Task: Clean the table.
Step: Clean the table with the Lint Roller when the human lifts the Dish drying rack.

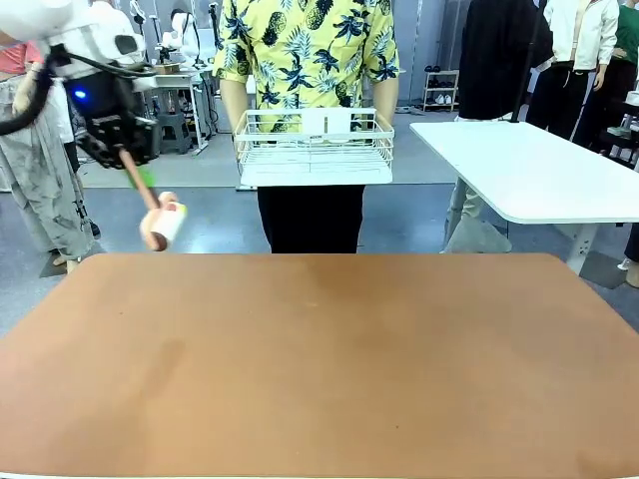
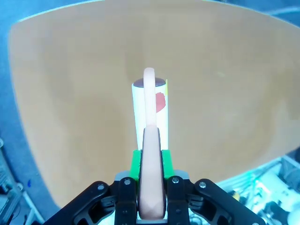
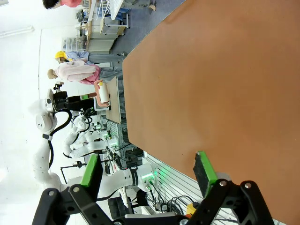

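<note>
Table [image 1: 319, 359] bare; left gripper [image 2: 151, 161] clamped on lint roller [image 1: 163, 226] handle, roll poised above table's far left corner for sweep; right gripper [image 3: 146, 161] spread, empty

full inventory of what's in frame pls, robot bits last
table: 1, reddish-brown, fills the foreground of the front view.
lint roller: 1, pinkish handle and white roll, in the air near the table's far left corner.
wire basket: 1, white, held at the far side, centre.
side table: 1, white top, far right, beyond the brown one.
person: 1, yellow patterned shirt, standing at the far edge, holding the wire basket.
bystanders: a few, mixed clothing, far background.
left claw: 1, black with green pads, shut on the lint roller's handle.
right claw: 1, black with green pads, open and empty, by a table edge.
</note>
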Tool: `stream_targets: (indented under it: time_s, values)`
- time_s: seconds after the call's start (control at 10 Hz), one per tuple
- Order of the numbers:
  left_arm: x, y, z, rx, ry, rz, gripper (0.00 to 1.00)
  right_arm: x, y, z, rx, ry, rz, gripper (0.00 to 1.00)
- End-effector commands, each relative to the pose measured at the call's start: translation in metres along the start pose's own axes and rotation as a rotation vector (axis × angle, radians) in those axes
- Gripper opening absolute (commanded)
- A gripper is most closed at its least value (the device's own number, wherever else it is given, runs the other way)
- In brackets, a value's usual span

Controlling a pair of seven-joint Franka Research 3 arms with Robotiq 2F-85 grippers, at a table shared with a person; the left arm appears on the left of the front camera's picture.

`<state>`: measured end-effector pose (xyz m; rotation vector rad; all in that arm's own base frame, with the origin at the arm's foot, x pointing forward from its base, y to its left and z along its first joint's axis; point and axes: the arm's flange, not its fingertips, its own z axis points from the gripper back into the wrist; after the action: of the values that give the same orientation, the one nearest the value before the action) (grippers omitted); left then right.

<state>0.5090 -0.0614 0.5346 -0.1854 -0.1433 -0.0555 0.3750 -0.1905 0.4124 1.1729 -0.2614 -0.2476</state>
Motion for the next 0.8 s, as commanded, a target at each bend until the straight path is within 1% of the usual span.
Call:
stream_targets:
  time_s: [0.0, 0.2, 0.3, 0.5, 0.6, 0.7]
  values:
    - [-0.024, 0.016, 0.006, 0.111, 0.024, 0.060, 0.21, 0.000, 0.002, 0.001, 0.006, 0.001, 0.007, 1.00]
    - [-0.030, 0.040, 0.016, 0.201, 0.056, 0.090, 0.21, 0.000, 0.002, 0.001, 0.006, 0.001, 0.007, 1.00]
    - [-0.030, 0.048, 0.018, 0.214, 0.065, 0.109, 0.21, 0.000, 0.002, 0.001, 0.006, 0.001, 0.007, 1.00]
    - [-0.026, 0.054, 0.020, 0.201, 0.064, 0.133, 0.21, 0.000, 0.002, 0.001, 0.006, 0.001, 0.007, 1.00]
    - [-0.028, 0.056, 0.013, 0.198, 0.046, 0.094, 0.21, 0.000, 0.002, 0.001, 0.006, 0.001, 0.007, 1.00]
    - [-0.028, 0.056, 0.013, 0.198, 0.046, 0.094, 0.21, 0.000, 0.002, 0.001, 0.006, 0.001, 0.007, 1.00]
